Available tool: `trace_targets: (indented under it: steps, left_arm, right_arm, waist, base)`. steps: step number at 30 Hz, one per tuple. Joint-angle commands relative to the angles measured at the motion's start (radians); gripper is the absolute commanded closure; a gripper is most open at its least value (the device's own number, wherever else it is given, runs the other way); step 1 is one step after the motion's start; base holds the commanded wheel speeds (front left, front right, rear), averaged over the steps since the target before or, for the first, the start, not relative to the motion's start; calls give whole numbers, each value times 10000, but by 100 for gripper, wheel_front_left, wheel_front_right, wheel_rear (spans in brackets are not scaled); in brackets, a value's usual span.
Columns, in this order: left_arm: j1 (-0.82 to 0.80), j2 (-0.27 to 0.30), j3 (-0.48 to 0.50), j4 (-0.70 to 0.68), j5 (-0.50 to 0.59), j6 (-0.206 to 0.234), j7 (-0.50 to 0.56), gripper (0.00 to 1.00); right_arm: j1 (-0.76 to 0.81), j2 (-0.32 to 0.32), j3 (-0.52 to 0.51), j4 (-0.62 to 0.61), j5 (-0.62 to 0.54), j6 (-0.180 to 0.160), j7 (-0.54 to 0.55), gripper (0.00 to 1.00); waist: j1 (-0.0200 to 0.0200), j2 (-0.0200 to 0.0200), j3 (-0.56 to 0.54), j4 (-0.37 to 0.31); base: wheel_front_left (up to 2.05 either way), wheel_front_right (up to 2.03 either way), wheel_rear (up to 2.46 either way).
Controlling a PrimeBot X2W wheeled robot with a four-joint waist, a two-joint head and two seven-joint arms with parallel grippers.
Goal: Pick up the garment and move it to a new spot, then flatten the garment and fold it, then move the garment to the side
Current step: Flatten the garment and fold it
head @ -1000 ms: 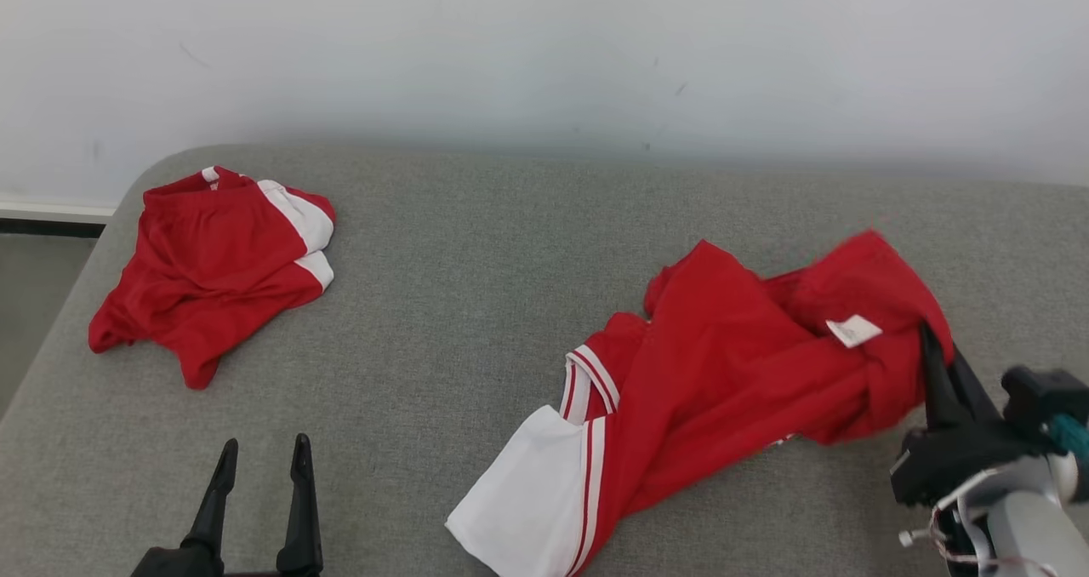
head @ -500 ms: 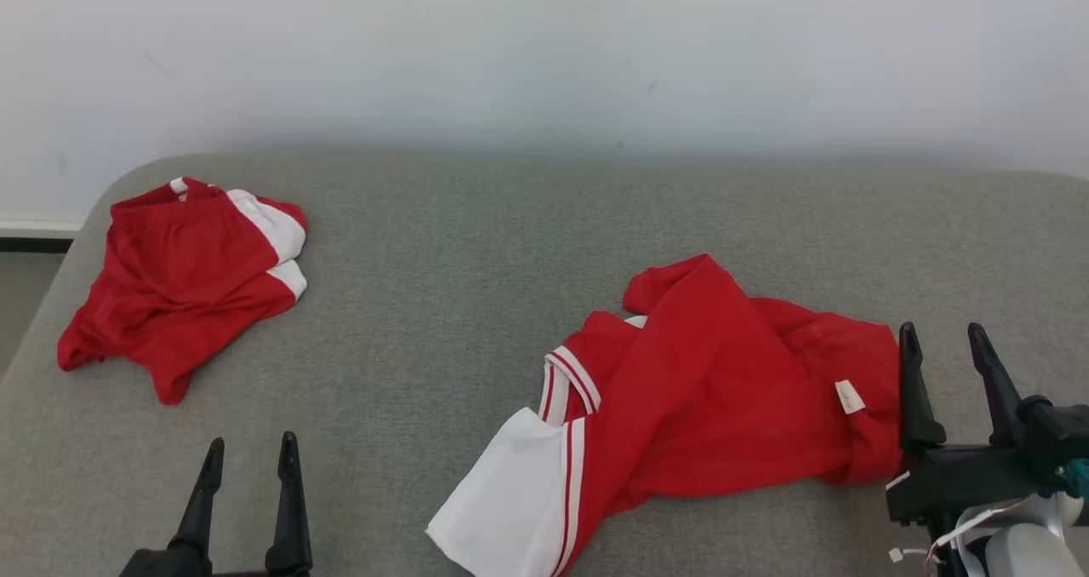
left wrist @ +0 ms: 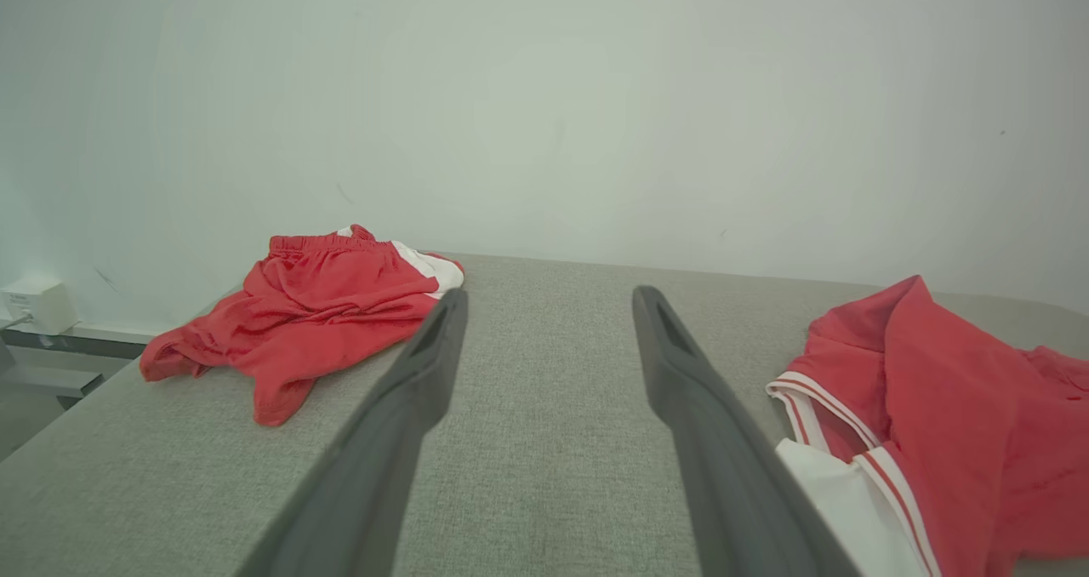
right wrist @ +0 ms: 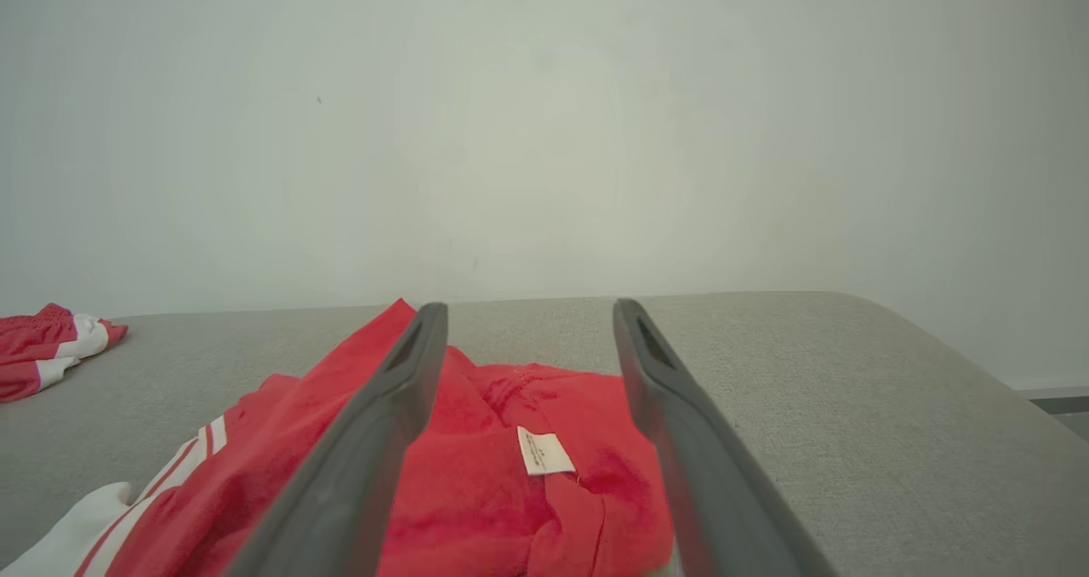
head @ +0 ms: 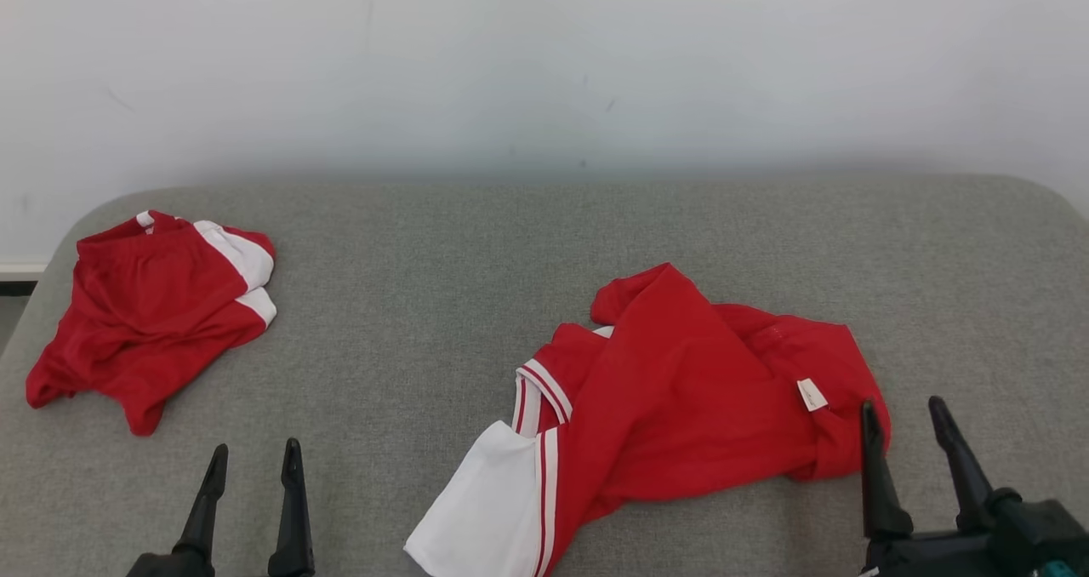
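The garment (head: 681, 407) is red with a white panel and red-white stripes. It lies crumpled on the grey padded surface (head: 425, 271), right of the middle, with a white label (head: 811, 394) facing up. Just off its right end, my right gripper (head: 902, 407) stands open with nothing between its fingers. In the right wrist view the garment (right wrist: 510, 492) lies under and between the open fingers of the right gripper (right wrist: 529, 309). My left gripper (head: 255, 448) is open and empty at the lower left, well away from the garment (left wrist: 936, 390). The left wrist view shows the left gripper (left wrist: 551, 296) with its fingers spread.
A second red and white garment (head: 145, 313) lies bunched at the far left of the surface, also seen as the second garment (left wrist: 323, 305) and the second garment (right wrist: 42, 347). A white wall (head: 544, 66) runs behind. The surface rounds off at both back corners.
My right gripper has opened and let go of the garment's right end, which has dropped onto the surface. The gripper has drawn back toward me. The camera has shifted.
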Motion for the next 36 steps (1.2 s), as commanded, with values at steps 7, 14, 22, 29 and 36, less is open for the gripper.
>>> trace_targets:
  steps: [7,14,22,29,36]
  left_arm:
    - [206,-1,-10,108,49,-32,-34,0]
    - [162,-1,-268,404,8,-64,-34,0]
    - [-106,37,-1031,1559,-239,-69,-34,0]
    - [-488,98,-1824,2830,-557,-65,-35,0]
    - [-771,144,-2153,3948,-800,-68,-34,0]
  right_arm:
    - [529,254,251,-217,-67,-22,-6,0]
    - [471,305,293,-130,-56,-22,-6,0]
    - [235,261,417,93,-96,-22,-5,0]
    - [21,305,546,264,-81,-22,-6,0]
    - [-133,331,544,348,-86,-22,-6,0]
  waist:
    - [1,0,-96,-121]
    - [1,0,-79,-169]
    - [1,0,151,-327]
    - [1,0,434,-547]
    - [1,0,636,-710]
  base:
    - [0,0,0]
    - [0,0,0]
    - [0,0,0]
    - [0,0,0]
    - [0,0,0]
